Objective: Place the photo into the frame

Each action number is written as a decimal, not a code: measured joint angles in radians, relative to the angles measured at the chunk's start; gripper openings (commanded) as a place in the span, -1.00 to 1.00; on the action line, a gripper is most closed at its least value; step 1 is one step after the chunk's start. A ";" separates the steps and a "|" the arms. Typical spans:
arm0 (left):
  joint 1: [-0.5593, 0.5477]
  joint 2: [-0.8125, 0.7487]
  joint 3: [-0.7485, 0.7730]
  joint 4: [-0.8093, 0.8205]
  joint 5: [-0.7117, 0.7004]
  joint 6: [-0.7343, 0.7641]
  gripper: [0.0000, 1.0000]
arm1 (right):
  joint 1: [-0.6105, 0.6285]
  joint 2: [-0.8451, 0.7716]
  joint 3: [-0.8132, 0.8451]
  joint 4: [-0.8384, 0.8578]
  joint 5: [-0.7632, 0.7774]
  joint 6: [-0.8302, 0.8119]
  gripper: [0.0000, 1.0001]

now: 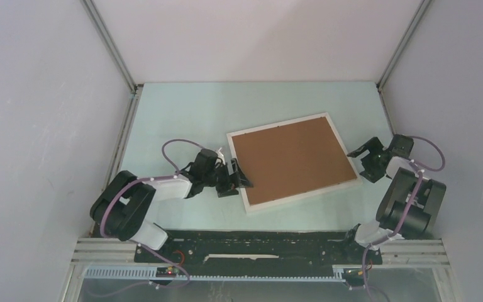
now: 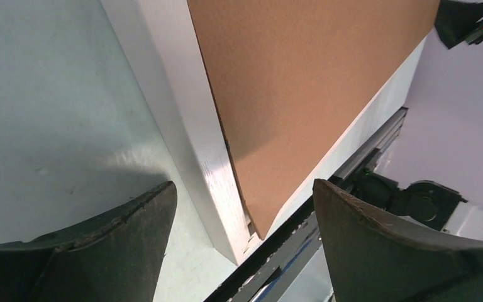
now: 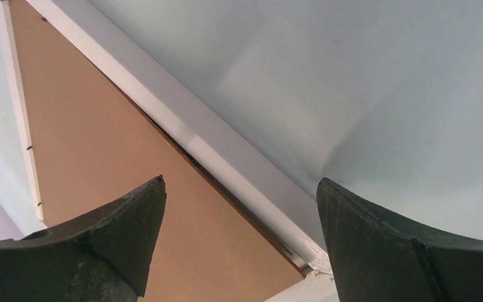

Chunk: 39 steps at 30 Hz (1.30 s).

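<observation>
The white frame (image 1: 289,199) lies flat in the middle of the table with the brown backing board (image 1: 292,158) set into it. The photo is hidden. My left gripper (image 1: 238,179) is open and empty at the frame's left edge by its near-left corner. In the left wrist view the frame (image 2: 182,107) and board (image 2: 302,82) lie between the spread fingers of the left gripper (image 2: 244,184). My right gripper (image 1: 358,165) is open and empty at the frame's right edge. In the right wrist view the right gripper (image 3: 240,181) is over the frame rim (image 3: 207,148) and board (image 3: 100,145).
White enclosure walls stand on the left, right and back, with metal posts (image 1: 110,44) at the back corners. A black rail (image 1: 258,242) with the arm bases runs along the near edge of the pale green table (image 1: 182,113).
</observation>
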 measured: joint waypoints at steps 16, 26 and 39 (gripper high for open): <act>0.288 0.004 0.063 -0.105 -0.030 0.014 0.91 | 0.214 -0.199 -0.261 0.139 -0.095 0.089 0.88; 0.325 -0.426 -0.119 -0.362 -0.194 0.042 0.72 | 0.330 -0.222 -0.312 0.145 -0.191 0.113 0.63; 0.370 -0.433 -0.152 -0.382 -0.213 -0.004 0.79 | 0.362 -0.141 -0.294 0.137 -0.294 0.029 0.29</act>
